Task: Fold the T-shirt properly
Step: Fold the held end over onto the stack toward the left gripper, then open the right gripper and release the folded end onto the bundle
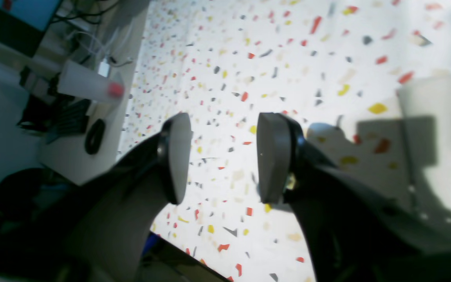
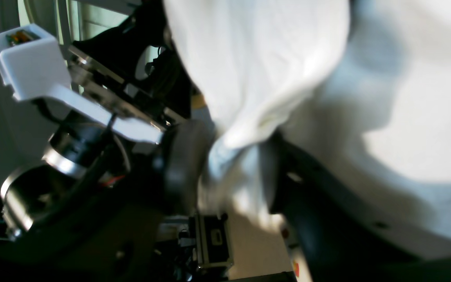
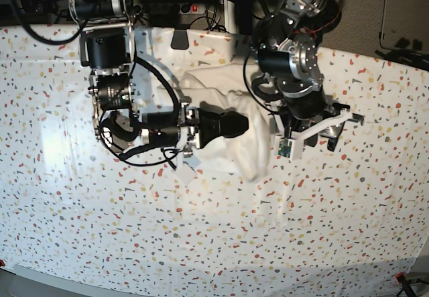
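Left wrist view: the left end effector (image 1: 223, 158) stands part open with nothing between its pads, over the speckled worktop (image 1: 249, 58); a white edge of the shirt (image 1: 437, 129) lies off to its right.

Right wrist view: a bunch of shirt (image 2: 257, 78) sits between the pads of the right end effector (image 2: 229, 172); whether they pinch it I cannot tell.

Base view: the shirt (image 3: 228, 92) lies crumpled between both arms, the right end effector (image 3: 241, 124) buried in it.
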Motion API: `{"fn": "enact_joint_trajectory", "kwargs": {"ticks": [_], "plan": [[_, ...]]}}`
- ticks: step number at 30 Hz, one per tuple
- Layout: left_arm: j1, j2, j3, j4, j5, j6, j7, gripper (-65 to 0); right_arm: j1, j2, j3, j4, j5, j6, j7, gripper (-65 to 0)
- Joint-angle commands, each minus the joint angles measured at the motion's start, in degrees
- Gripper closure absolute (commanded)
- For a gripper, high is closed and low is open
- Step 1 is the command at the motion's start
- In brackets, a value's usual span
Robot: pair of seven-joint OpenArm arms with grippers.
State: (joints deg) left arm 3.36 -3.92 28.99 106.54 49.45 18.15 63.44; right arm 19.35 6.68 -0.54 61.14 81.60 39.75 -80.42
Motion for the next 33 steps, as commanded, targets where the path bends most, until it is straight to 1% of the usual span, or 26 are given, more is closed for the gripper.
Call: {"fn": "enact_joint_trajectory", "kwargs": {"ticks": [1, 8, 12, 16, 21, 22, 24, 25, 26, 27, 28, 29, 31, 33], "plan": [[-0.7, 0.2, -0.1, 1.2, 1.2, 0.7, -0.9, -26.9, 1.4, -0.2, -0.8, 1.0, 1.7, 0.3, 0.4, -27.5], [-0.7, 0.2, -0.1, 1.2, 1.2, 0.7, -1.3, -26.9, 1.6, -0.3, -10.2, 1.0, 1.7, 0.3, 0.4, -27.5], [-0.7, 0.2, -0.1, 1.2, 1.3, 0.7, -1.3, -26.9, 2.8, -0.3, -10.4, 1.0, 3.4, 0.3, 0.4, -27.5], [-0.7, 0.2, -0.1, 1.2, 1.3, 0.7, -1.3, -26.9, 5.7, -0.2, -6.5, 1.0, 3.4, 0.3, 0.4, -27.5], [-0.7, 0.2, -0.1, 1.2, 0.9, 0.8, -1.2, -26.9, 10.2, -0.2, 2.9, 1.0, 3.4, 0.3, 0.4, -27.4], [-0.7, 0.2, -0.1, 1.2, -0.3, 0.8, -1.2, -26.9, 11.2, -0.2, 5.0, 1.0, 3.4, 0.3, 0.4, -27.4], [-0.6, 0.3, 0.0, 1.2, -5.5, 0.7, -0.9, -26.9, 13.2, -0.2, 8.9, 1.0, 2.4, 0.3, 0.4, -27.4], [-0.5, 0.3, 0.0, 1.2, -9.2, 0.7, -0.5, -26.9, 14.2, -0.2, 10.6, 1.0, -2.6, 0.3, 0.4, -27.4], [-0.3, 0.2, 0.1, 1.2, -13.0, 0.7, -0.3, -26.9, 15.0, -0.2, 11.9, 1.0, -8.9, 0.3, 0.4, -27.4], [-0.2, 0.2, 0.5, 1.2, -17.0, 0.7, -0.2, -26.9, 15.7, -0.2, 12.6, 1.0, -15.5, 0.3, 2.2, -27.4], [0.0, 0.3, 1.1, 1.3, -20.7, -0.1, -0.3, -26.9, 16.2, -0.2, 12.9, 1.0, -21.5, 0.3, 6.5, -27.4], [0.1, 0.3, 2.1, 1.4, -23.9, -1.9, -0.5, -26.9, 16.5, -0.2, 12.8, 1.0, -26.8, 0.3, 10.0, -27.4], [0.5, 0.3, 5.2, 2.5, -28.2, -4.7, -1.1, -26.9, 16.8, -0.3, 11.6, 1.0, -34.3, 0.3, 14.6, -27.4], [0.5, 0.3, 9.5, 4.4, -30.1, -4.9, -1.0, -26.9, 16.8, -0.3, 9.0, 1.0, -39.0, 0.3, 17.2, -27.4]]}}
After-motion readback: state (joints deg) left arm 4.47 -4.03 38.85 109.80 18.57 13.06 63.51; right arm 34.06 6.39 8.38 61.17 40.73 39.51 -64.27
